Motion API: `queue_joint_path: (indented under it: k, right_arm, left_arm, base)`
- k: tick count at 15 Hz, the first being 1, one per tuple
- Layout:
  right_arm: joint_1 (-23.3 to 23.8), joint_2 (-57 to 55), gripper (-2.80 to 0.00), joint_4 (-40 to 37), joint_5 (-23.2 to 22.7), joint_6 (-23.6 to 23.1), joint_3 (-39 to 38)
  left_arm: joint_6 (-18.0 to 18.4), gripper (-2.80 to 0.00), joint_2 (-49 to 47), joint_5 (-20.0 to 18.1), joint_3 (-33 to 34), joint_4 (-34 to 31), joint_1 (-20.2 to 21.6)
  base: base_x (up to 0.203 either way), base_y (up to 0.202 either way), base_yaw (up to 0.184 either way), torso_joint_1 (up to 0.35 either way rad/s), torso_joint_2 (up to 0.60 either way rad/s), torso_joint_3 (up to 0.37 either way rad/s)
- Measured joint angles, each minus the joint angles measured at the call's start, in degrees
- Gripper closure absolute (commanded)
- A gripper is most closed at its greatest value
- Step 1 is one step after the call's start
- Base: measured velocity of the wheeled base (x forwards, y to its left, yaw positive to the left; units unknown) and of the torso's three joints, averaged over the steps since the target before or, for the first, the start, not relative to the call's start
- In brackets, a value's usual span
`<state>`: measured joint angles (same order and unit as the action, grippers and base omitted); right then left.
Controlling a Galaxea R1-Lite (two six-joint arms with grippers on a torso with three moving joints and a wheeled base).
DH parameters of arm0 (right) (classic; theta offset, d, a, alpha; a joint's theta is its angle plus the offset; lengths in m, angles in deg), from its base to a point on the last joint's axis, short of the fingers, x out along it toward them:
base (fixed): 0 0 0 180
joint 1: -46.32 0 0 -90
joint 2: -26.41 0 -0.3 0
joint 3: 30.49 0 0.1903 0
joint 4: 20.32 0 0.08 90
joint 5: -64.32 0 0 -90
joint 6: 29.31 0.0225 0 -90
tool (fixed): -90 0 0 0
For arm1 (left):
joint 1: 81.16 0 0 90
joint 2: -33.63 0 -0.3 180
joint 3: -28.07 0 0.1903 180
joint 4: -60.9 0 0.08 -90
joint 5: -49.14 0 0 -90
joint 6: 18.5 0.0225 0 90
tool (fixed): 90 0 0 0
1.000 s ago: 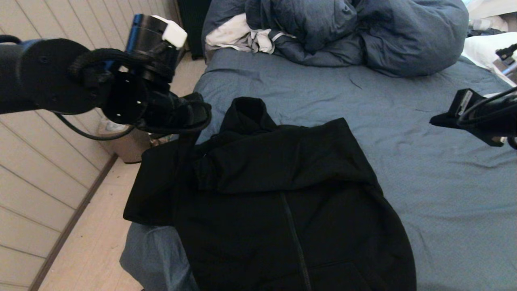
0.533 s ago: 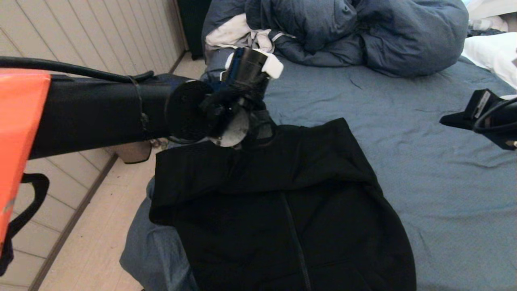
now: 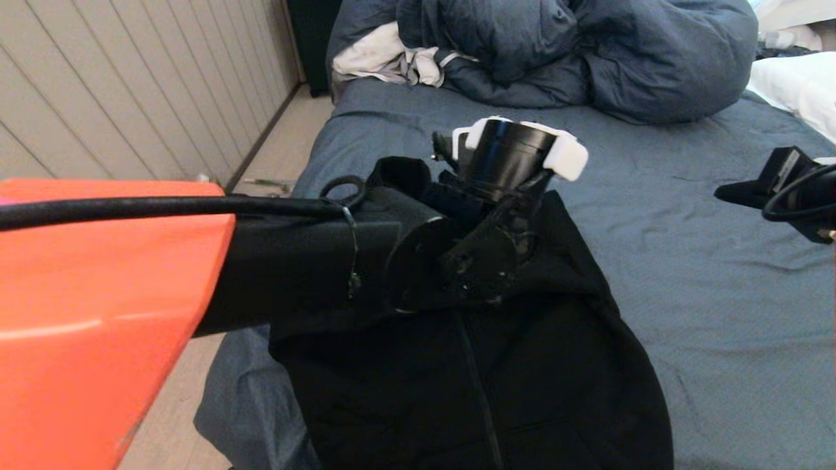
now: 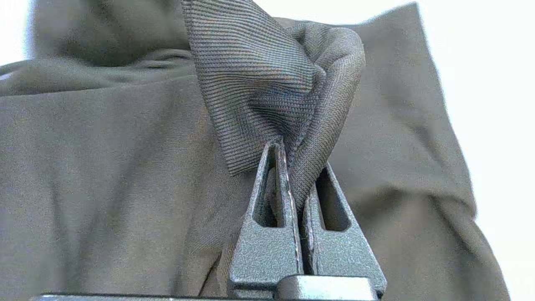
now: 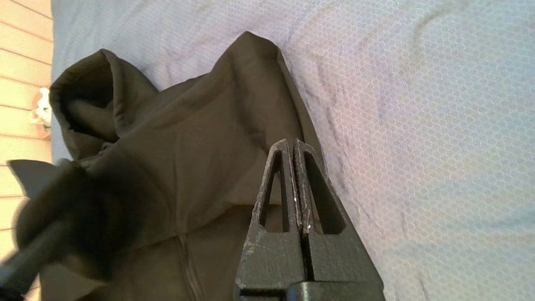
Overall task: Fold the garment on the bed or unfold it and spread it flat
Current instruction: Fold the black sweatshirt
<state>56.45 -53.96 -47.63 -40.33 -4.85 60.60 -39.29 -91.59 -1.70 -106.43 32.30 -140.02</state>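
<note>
- Your left hand (image 4: 299,167) is pinched tight on a ribbed fold of the hoodie (image 3: 470,365); the wrist view shows the cloth bunched up between the two fingers (image 4: 267,217) and standing above their tips
- In the head view that hand itself is hidden behind its own wrist; the left arm (image 3: 294,261) reaches in from the left edge, across the hoodie's upper part, with its orange cover filling the near left corner
- The hoodie lies on the bed (image 3: 718,313), on the left half, front side up with the zipper (image 3: 480,391) running down the middle towards you; its hood (image 3: 398,173) points to the far end, just left of the wrist
- The hoodie's left edge sits at the bed's left side, where the sheet drops to the floor (image 3: 287,137)
- Your right hand (image 5: 294,148) hangs in the air at the right edge of the head view, well apart from the hoodie; its fingers are pressed together with nothing between them (its wrist view looks down on the hoodie's shoulder and bare sheet)
- A dark blue duvet (image 3: 588,52) is heaped at the far end of the bed, with a white-grey cloth (image 3: 385,55) tucked against its left side; neither touches the hoodie
</note>
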Motion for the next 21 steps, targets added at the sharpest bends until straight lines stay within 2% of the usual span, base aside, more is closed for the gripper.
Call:
queue_joint_path:
  k: [5, 9, 10, 15, 21]
  right_arm:
    - [0.9, 0.3, 0.0, 0.1, -0.6, 0.0, -0.5]
    - [1.8, 0.4, 0.0, 1.4, -1.7, 0.0, -1.6]
    - [1.9, 0.4, 0.0, 1.7, -1.7, 0.0, -1.8]
    - [1.8, 0.4, 0.0, 1.8, -1.7, 0.0, -2.2]
    - [1.8, 0.1, 0.0, 1.8, -2.1, 0.0, -2.6]
  left_arm:
    - [1.9, 0.0, -2.6, 0.7, 0.0, 2.4, -5.4]
    - [2.7, 0.0, -5.9, 0.8, 0.0, 3.4, -6.0]
    - [2.7, -2.8, -6.2, 0.8, 0.0, 3.3, -6.0]
    - [3.8, -2.8, -6.4, 1.1, 0.0, 3.3, -6.0]
    - [3.7, -2.8, -1.9, 3.1, 0.1, 2.6, -6.2]
  base:
    - [0.0, 0.0, 0.0, 0.0, 0.0, 0.0]
    - [0.0, 0.0, 0.0, 0.0, 0.0, 0.0]
    - [0.0, 0.0, 0.0, 0.0, 0.0, 0.0]
    - [0.0, 0.0, 0.0, 0.0, 0.0, 0.0]
    - [0.0, 0.0, 0.0, 0.0, 0.0, 0.0]
